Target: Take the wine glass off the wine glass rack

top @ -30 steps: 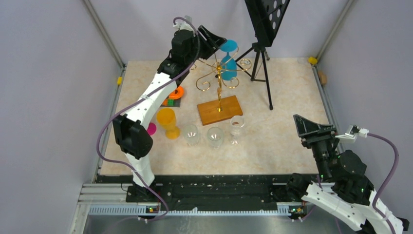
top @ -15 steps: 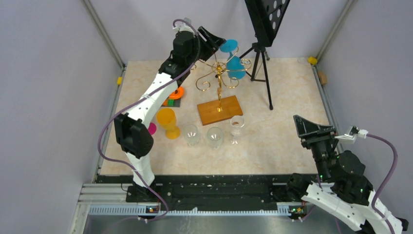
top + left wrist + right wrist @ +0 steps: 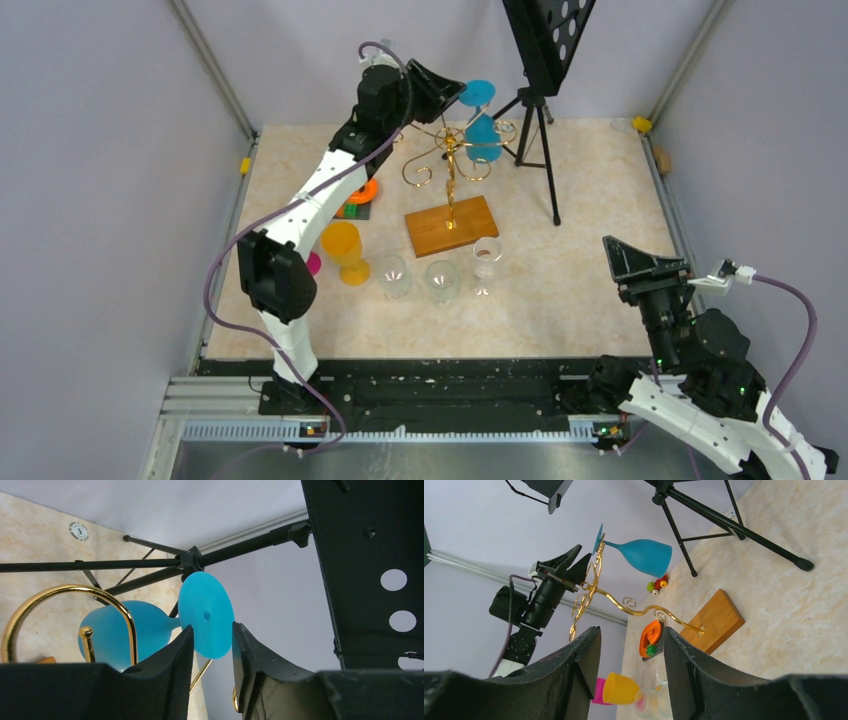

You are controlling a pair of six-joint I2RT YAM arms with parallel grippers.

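Note:
A blue wine glass hangs upside down from the wine glass rack, a gold stand with curled arms on a wooden base. My left gripper is raised at the rack's top, level with the glass's round foot. In the left wrist view its jaws stand narrowly apart, with the foot's lower edge showing just beyond the tips and a gold loop to the left. My right gripper is open and held high at the near right, far from the rack, with nothing in it.
A black tripod stand rises right behind the rack. In front of the base stand a yellow cup and three clear glasses. An orange ring toy lies to the left.
My left gripper has edged right toward the glass's foot and its jaws have narrowed. The blue glass has swung a little to the right. The right arm is still.

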